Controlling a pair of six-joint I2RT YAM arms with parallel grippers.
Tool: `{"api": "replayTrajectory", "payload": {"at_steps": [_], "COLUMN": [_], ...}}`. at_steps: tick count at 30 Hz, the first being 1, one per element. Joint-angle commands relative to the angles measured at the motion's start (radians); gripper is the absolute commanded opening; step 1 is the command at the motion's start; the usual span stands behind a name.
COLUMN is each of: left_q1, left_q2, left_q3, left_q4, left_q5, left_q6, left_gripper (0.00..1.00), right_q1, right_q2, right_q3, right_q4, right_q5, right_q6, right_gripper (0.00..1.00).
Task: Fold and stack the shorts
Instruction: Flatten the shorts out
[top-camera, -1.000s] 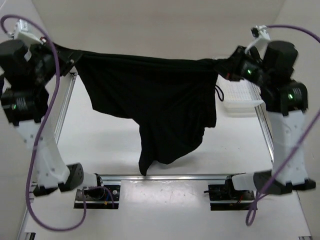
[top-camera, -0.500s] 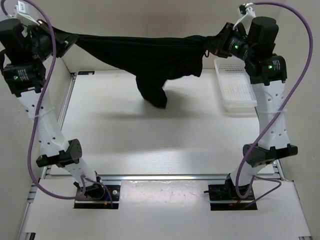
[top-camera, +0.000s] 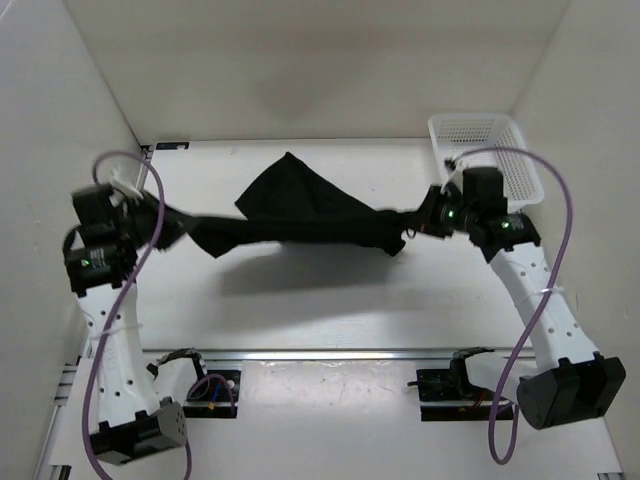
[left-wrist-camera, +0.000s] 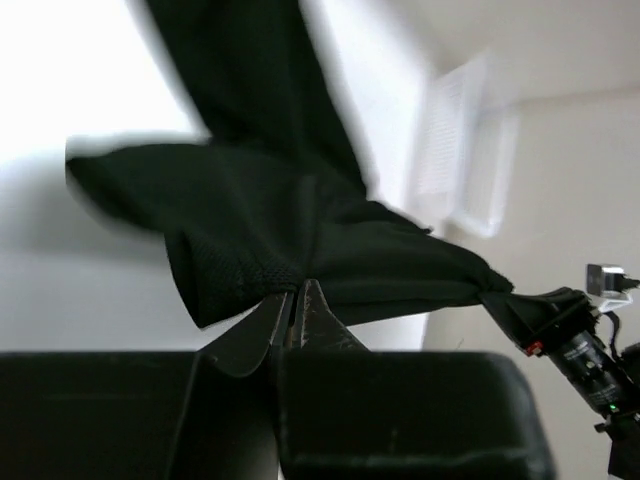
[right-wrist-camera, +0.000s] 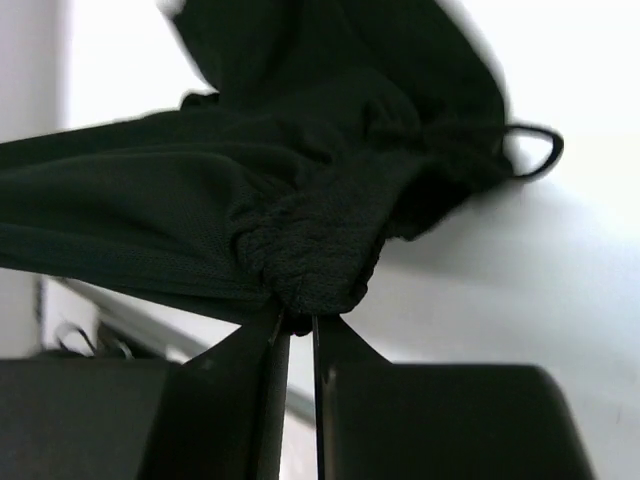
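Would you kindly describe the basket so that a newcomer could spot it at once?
Start at the white table and go to its far right corner, just behind the right arm. There sits the basket, white with mesh walls. Its only neighbour, the shorts, is black cloth stretched across from the left arm.

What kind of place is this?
Probably a robot lab test bench: a white table boxed by plain walls, the left gripper and right gripper stretching black shorts between them, a white mesh basket in the corner.
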Motion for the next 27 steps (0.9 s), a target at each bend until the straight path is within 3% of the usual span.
{"api": "replayTrajectory", "payload": {"at_steps": [1, 2, 3, 4, 6, 7, 8, 11, 13, 14, 16, 17, 20, 21, 23, 24, 26, 27], "left_q1": [0.017, 0.017, 0.017, 0.017, 0.017, 0.017, 0.017, 0.017, 0.003, -0.01, -0.052, -0.072, -0.191, -0.22, -0.3, -0.322, -0.369, -0.38], "left_q2": [-0.125, -0.178, -0.199, -0.21, -0.21, -0.194, -0.182, -0.11, -0.044, -0.02, 0.071, 0.111, 0.296, 0.344, 0.482, 0.525, 0.654, 0.695], "left_q3": [-0.249, -0.304, -0.385, -0.412, -0.424, -0.403, -0.382, -0.268, -0.225, -0.198, -0.174, -0.139, -0.044, -0.02, 0.057, 0.086, 0.172, 0.207], "left_q4": [-0.045, -0.075, -0.091, -0.091, -0.134, -0.134, -0.134, -0.093, -0.056, -0.012, 0.025, 0.035, 0.046, 0.046, 0.046, 0.046, 0.032, 0.02], "left_q5": [-0.115, -0.134, -0.151, -0.161, -0.181, -0.19, -0.209, -0.25, -0.264, -0.264, -0.284, -0.305, -0.345, -0.367, -0.388, -0.414, -0.442, -0.466], "left_q6": [0.054, 0.054, 0.063, 0.063, 0.074, 0.086, 0.086, 0.095, 0.095, 0.095, 0.106, 0.118, 0.155, 0.155, 0.164, 0.173, 0.174, 0.174], "left_gripper": [0.1, 0.17, 0.38, 0.5, 0.78, 0.97, 0.99, 0.98, 0.94, 0.88, 0.6, 0.49, 0.44, 0.45, 0.62, 0.69, 0.86, 0.87], "right_q1": [-0.007, -0.007, 0.004, 0.004, 0.004, 0.004, 0.004, 0.004, 0.004, 0.004, 0.004, 0.004, 0.004, 0.004, 0.004, 0.004, 0.004, 0.004], "right_q2": [-0.116, -0.133, -0.15, -0.187, -0.233, -0.274, -0.288, -0.288, -0.239, -0.216, -0.138, -0.112, 0.006, 0.073, 0.168, 0.201, 0.291, 0.324], "right_q3": [-0.179, -0.257, -0.293, -0.325, -0.394, -0.405, -0.405, -0.373, -0.322, -0.305, -0.266, -0.255, -0.235, -0.22, -0.19, -0.177, -0.126, -0.108], "right_q4": [-0.041, -0.057, -0.09, -0.107, -0.161, -0.179, -0.195, -0.218, -0.218, -0.209, -0.175, -0.157, -0.088, -0.078, -0.06, -0.049, -0.037, -0.037], "right_q5": [0.085, 0.084, 0.069, 0.059, 0.068, 0.087, 0.115, 0.192, 0.209, 0.221, 0.236, 0.236, 0.245, 0.256, 0.267, 0.278, 0.288, 0.288], "right_q6": [-0.052, -0.052, -0.042, -0.042, -0.03, -0.03, -0.019, -0.01, 0.01, 0.01, 0.03, 0.039, 0.05, 0.059, 0.059, 0.059, 0.059, 0.059], "right_gripper": [0.01, 0.07, 0.19, 0.46, 0.74, 0.84, 0.89, 0.89, 0.82, 0.71, 0.52, 0.35, 0.14, 0.14, 0.16, 0.23, 0.48, 0.67]}}
